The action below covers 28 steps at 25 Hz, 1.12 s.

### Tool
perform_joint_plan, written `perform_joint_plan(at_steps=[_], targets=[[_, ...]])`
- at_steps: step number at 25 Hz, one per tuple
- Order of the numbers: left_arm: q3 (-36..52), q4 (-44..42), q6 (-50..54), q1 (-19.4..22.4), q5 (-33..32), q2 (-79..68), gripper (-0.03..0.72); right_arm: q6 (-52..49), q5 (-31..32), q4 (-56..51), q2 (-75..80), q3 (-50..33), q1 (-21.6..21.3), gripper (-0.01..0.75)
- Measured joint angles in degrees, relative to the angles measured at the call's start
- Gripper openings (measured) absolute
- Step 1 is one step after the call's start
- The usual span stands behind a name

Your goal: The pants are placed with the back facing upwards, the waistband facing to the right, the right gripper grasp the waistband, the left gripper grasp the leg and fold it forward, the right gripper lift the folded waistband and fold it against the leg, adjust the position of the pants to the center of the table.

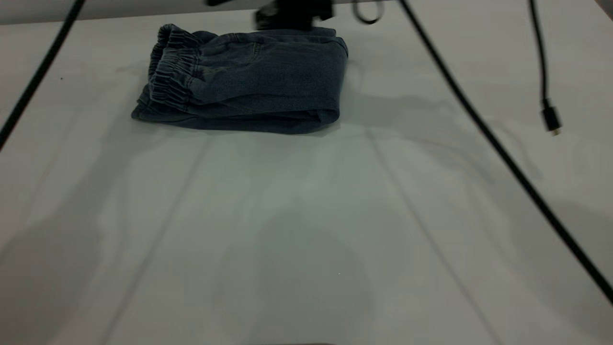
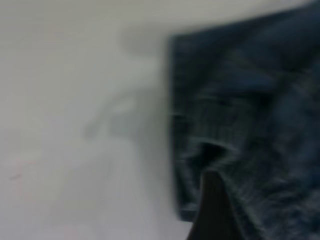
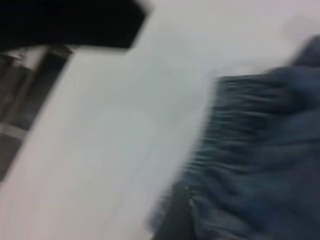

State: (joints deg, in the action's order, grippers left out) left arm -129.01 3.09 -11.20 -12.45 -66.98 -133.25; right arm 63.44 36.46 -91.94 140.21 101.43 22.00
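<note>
The pants (image 1: 249,81) lie folded into a thick blue denim bundle on the far part of the table (image 1: 306,215). The ruffled waistband (image 1: 167,72) is at the bundle's left end. The leg is hidden inside the fold. A black gripper part (image 1: 292,14) shows blurred just behind the bundle at the far edge; I cannot tell which arm it belongs to. In the left wrist view, a dark part of my left gripper (image 2: 212,212) sits right over the denim (image 2: 250,115). My right gripper (image 3: 175,217) shows dark at the gathered edge of the pants (image 3: 260,150).
Black cables cross the exterior view: one long cable (image 1: 503,153) runs diagonally down the right side, and another (image 1: 33,81) is at the left. A short cable with a plug (image 1: 550,117) hangs at the right. A dark block (image 3: 70,22) shows beyond the table's edge.
</note>
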Motion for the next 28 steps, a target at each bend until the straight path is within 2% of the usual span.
perform_joint_plan(at_steps=[8, 12, 17, 22, 28], targets=[[0.00, 5.55, -25.21, -1.47, -0.19, -4.87, 0.464, -19.08, 1.93, 28.87, -7.40, 0.00, -8.23, 0.580], [0.00, 6.31, -31.40, -2.91, -0.19, -9.24, 0.464, -28.16, 2.81, 42.10, -10.38, 0.00, -9.74, 0.580], [0.00, 3.42, -37.11, -6.33, -0.19, -15.41, 0.464, -31.83, 3.95, 48.01, -11.13, 0.00, -10.33, 0.580], [-0.68, -0.73, -32.90, -8.64, -0.19, -19.25, 0.463, -32.03, 4.14, 48.51, -11.19, 0.00, -10.34, 0.580], [-1.15, -3.47, -14.30, -11.16, -0.19, -19.54, 0.463, -32.09, 4.09, 48.74, -11.28, 0.00, -10.39, 0.580]])
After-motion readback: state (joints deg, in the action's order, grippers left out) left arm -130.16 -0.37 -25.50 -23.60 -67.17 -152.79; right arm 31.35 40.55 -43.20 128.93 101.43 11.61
